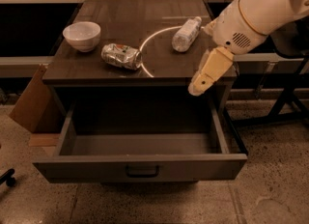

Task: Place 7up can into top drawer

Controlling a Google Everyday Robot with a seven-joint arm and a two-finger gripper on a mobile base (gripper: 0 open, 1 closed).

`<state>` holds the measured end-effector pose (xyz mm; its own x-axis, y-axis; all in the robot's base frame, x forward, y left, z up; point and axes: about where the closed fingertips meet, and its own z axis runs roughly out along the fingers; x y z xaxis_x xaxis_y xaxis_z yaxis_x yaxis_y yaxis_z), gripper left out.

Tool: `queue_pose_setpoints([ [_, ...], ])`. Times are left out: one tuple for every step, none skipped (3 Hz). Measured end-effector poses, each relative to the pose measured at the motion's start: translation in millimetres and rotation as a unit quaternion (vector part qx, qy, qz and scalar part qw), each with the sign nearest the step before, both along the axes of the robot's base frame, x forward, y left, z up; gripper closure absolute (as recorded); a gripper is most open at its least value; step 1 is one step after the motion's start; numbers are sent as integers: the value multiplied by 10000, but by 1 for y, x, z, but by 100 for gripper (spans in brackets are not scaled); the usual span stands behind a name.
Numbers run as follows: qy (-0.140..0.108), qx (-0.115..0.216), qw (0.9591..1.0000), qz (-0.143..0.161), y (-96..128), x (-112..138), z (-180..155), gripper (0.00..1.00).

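The 7up can [121, 55] is a dented silvery can lying on its side on the dark tabletop [145, 15], left of centre near the front edge. The top drawer [140, 166] stands pulled out below the tabletop, with its dark bar handle [142, 171] at the middle of the front panel; nothing shows inside it. My gripper [197, 89] hangs from the cream arm at the table's front right edge, above the drawer's right side and well to the right of the can, apart from it and holding nothing visible.
A white bowl [82, 35] sits at the tabletop's left. A clear plastic bottle [186, 34] lies at the right rear, close to the arm. A cardboard box [29, 100] leans left of the cabinet. Dark metal stand legs [289, 102] are on the right.
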<state>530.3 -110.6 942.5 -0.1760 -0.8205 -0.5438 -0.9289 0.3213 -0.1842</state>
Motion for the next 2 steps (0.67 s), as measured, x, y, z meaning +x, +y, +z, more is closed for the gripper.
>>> queue_pose_setpoints([
  [-56,-57,9999,113,13,25,-5,0],
  [-70,-160,9996,234,33,57,-10,0],
])
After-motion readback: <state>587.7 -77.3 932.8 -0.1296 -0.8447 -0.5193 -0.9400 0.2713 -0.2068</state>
